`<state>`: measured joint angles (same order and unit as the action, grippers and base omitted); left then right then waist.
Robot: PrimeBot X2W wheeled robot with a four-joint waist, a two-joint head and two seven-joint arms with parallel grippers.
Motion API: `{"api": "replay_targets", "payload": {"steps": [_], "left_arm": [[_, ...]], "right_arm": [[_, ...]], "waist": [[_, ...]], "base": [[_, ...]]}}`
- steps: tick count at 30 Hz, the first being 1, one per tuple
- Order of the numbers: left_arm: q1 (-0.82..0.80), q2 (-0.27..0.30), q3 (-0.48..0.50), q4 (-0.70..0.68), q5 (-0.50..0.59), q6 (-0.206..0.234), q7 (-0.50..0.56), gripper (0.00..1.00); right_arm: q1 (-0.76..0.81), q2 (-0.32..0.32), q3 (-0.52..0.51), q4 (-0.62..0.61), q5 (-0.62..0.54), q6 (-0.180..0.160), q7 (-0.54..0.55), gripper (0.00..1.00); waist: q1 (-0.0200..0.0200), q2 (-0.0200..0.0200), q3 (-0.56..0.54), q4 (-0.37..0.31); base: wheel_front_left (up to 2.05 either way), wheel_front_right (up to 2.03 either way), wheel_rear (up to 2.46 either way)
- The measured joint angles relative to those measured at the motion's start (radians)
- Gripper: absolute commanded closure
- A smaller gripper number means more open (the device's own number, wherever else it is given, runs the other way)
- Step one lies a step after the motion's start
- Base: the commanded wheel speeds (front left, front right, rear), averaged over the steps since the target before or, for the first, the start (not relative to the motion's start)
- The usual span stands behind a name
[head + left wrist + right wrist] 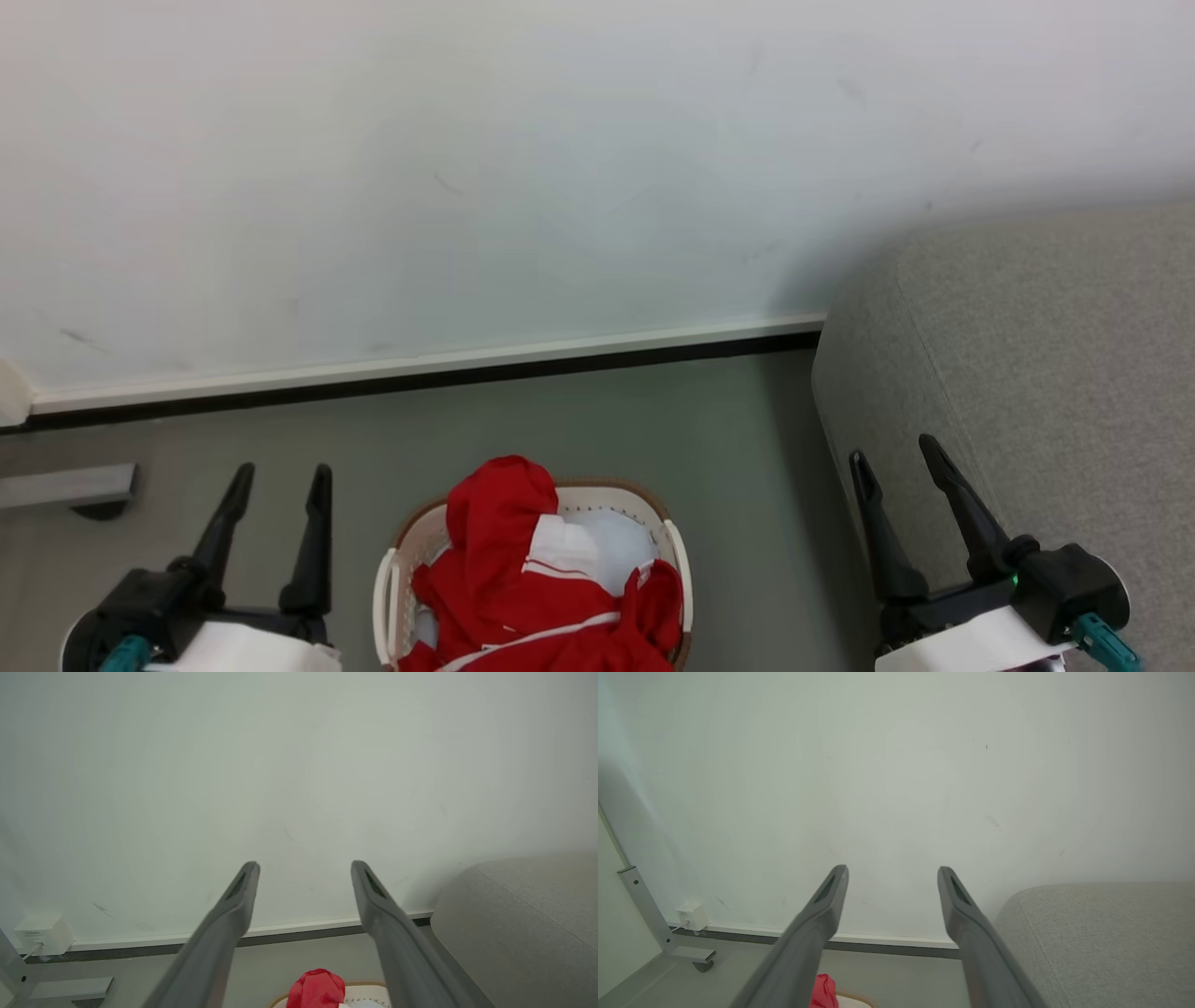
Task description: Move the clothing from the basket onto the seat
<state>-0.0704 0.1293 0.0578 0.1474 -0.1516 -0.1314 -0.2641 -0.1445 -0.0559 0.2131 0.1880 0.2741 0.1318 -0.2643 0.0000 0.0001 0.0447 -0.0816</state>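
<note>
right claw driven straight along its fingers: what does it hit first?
Probably the white wall, above the skirting. The right claw, open, aims at bare wall in its wrist view; the seat lies off to the right, the basket low beneath the line. Depth unclear.

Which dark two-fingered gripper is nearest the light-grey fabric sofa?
The right gripper: in the head view it overlaps the rounded edge of the light-grey fabric sofa, while the left gripper is over grey floor, across the cream-white perforated plastic basket from it.
</note>
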Motion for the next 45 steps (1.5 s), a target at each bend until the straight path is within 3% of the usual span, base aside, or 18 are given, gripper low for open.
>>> {"api": "replay_targets", "payload": {"steps": [11,20,31,45], "left_arm": [[-0.066,0.027,0.012,-0.001,-0.060,0.000,0.000,0.00],[-0.148,0.085,-0.020,0.040,-0.141,0.000,0.000,0.00],[-0.294,0.238,-0.191,0.173,-0.211,0.000,0.000,0.00],[-0.489,0.373,-0.456,0.428,-0.369,0.000,0.000,0.00]], "right_arm": [[-0.061,0.004,0.003,-0.046,-0.017,0.000,0.000,0.00],[-0.129,0.005,-0.010,-0.100,0.010,0.000,0.000,0.00],[-0.205,0.005,-0.038,-0.160,0.027,0.000,0.000,0.00],[-0.256,0.005,-0.059,-0.293,0.068,0.000,0.000,0.00]], "waist": [[0.0000,0.0000,0.116,-0.035],[0.0001,0.0000,0.255,-0.066],[0.0003,0.0000,0.448,-0.097],[0.0002,-0.0001,0.623,-0.187]], "base": [[0.00,0.00,0.00],[0.00,0.00,0.00],[0.00,0.00,0.00],[0.00,0.00,0.00]]}}
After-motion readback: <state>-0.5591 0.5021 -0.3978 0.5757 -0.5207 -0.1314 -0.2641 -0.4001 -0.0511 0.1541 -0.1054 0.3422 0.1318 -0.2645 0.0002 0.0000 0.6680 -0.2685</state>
